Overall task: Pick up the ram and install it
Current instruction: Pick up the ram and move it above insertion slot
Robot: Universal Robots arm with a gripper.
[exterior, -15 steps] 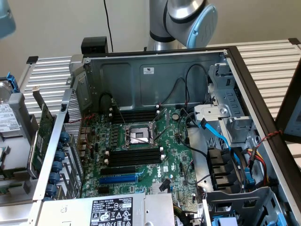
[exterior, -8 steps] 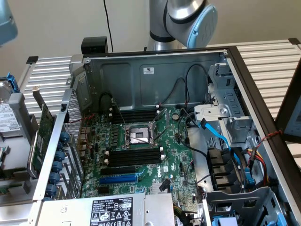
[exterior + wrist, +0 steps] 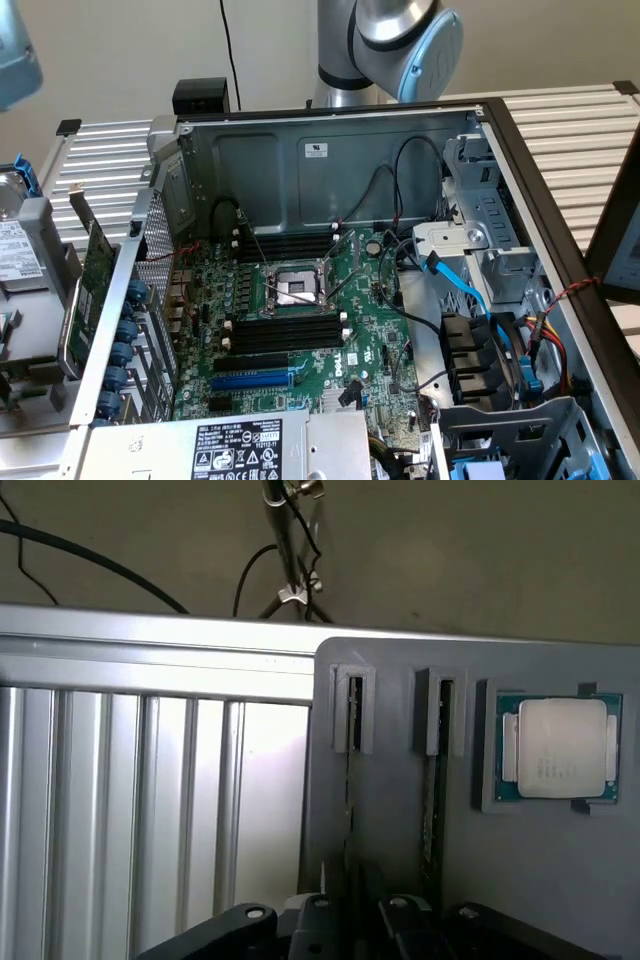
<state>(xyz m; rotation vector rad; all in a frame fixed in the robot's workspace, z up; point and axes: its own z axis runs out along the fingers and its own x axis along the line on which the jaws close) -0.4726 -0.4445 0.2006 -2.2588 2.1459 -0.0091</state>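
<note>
The hand (image 3: pixel 355 912) is set astride the ram (image 3: pixel 352 790), stood edge-up in a grey holder (image 3: pixel 400 820); whether it is clamped cannot be told.

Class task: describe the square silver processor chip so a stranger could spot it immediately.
Find the flat grey plastic holder resting on the ribbed metal table. Beside its two narrow slots is a square recess holding the silver-lidded processor chip. Unlike those thin slits, it is square, shiny and green-rimmed.

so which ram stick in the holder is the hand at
The ram farther from the processor, by the holder's edge, in line with the hand.
</note>
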